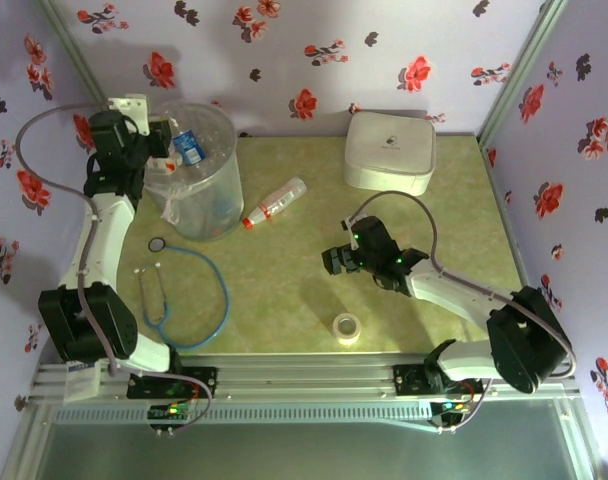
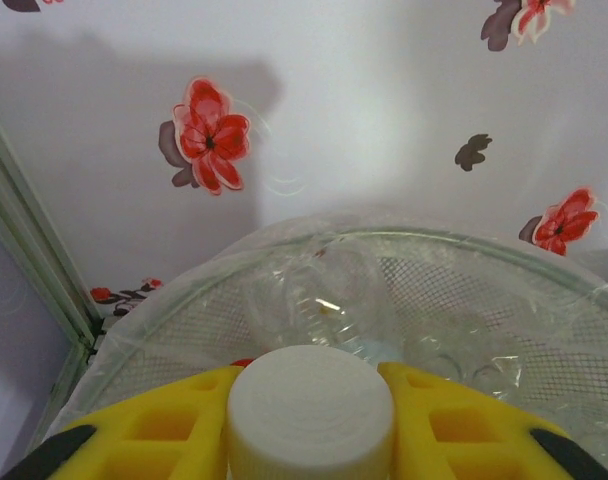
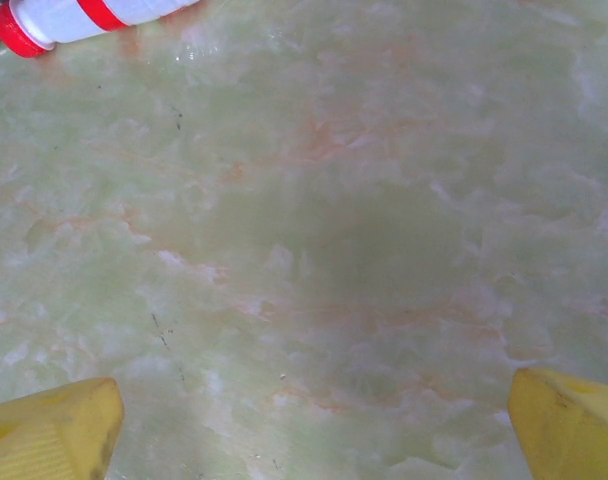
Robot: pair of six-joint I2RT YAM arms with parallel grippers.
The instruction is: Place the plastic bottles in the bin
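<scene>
Bin (image 1: 222,178): stood at 10 o'clock on the table (image 1: 284,290); clear and bag-lined. Crumpled clear shapes are seen inside it from the left wrist view, too blurred to count.
Left gripper (image 1: 172,142): pinched on the held bottle (image 1: 189,147); its white cap (image 2: 309,410) is clamped between the yellow fingers (image 2: 154,435).
Held bottle: blue-labelled, hung within the outline of the bin's mouth, toward its 9 o'clock side.
Lying bottle (image 1: 274,203): laid on its side on the table at 3 o'clock of the bin. Its red cap is turned toward 8 o'clock, close to the bin wall; contact cannot be told.
Right gripper (image 1: 332,262): spread wide, with nothing between the yellow fingertips (image 3: 49,435). It is held low over bare table near the middle, the lying bottle at its 11 o'clock.
Surroundings: a white lidded box (image 1: 389,150) is placed at 1 o'clock, a tape roll (image 1: 347,327) at 5 o'clock, and a stethoscope (image 1: 222,300) at 8 o'clock.
</scene>
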